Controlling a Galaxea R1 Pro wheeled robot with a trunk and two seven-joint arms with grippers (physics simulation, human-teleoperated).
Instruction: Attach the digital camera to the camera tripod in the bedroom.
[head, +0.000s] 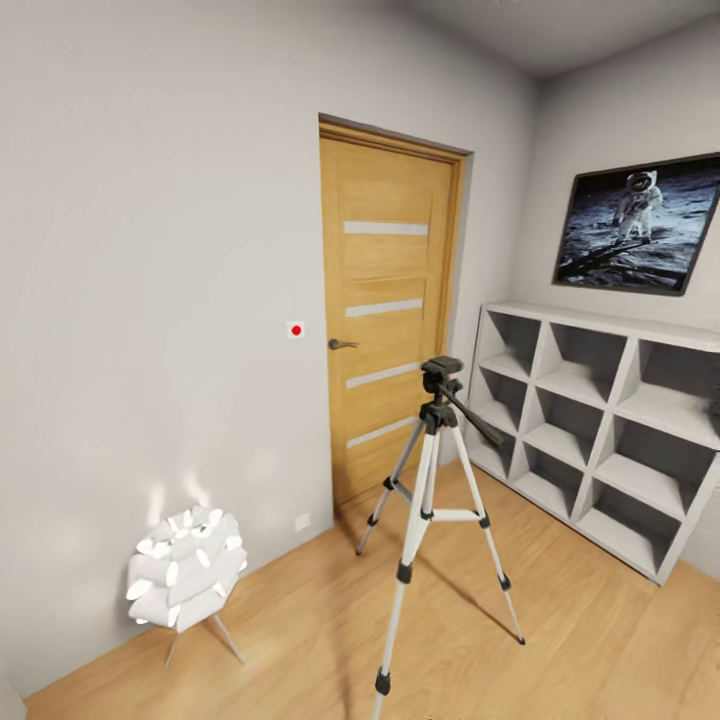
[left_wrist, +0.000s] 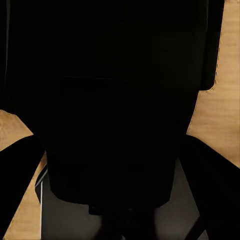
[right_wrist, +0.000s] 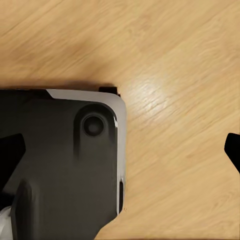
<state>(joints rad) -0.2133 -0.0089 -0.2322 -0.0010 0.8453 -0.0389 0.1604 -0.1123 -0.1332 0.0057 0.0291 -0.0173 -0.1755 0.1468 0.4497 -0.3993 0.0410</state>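
Tripod legs spread on the wood plank floor (head: 300, 630): the camera tripod (head: 432, 520) stands upright in the bedroom, its black head bare on top, in front of the oak door (head: 385, 320) and near the white cube shelf (head: 600, 420). A white lamp (head: 185, 570) sits by the wall. Both wrist views show dark robot bodywork over the floor; whether either gripper's fingers are spread or pressed together cannot be told.

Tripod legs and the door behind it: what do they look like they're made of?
The camera tripod legs look like silver-painted or bare metal tubing, smooth, with black joints and feet, probably plastic or rubber. The door looks like light oak wood or veneer, visibly grained, with pale horizontal strips, maybe frosted glass.
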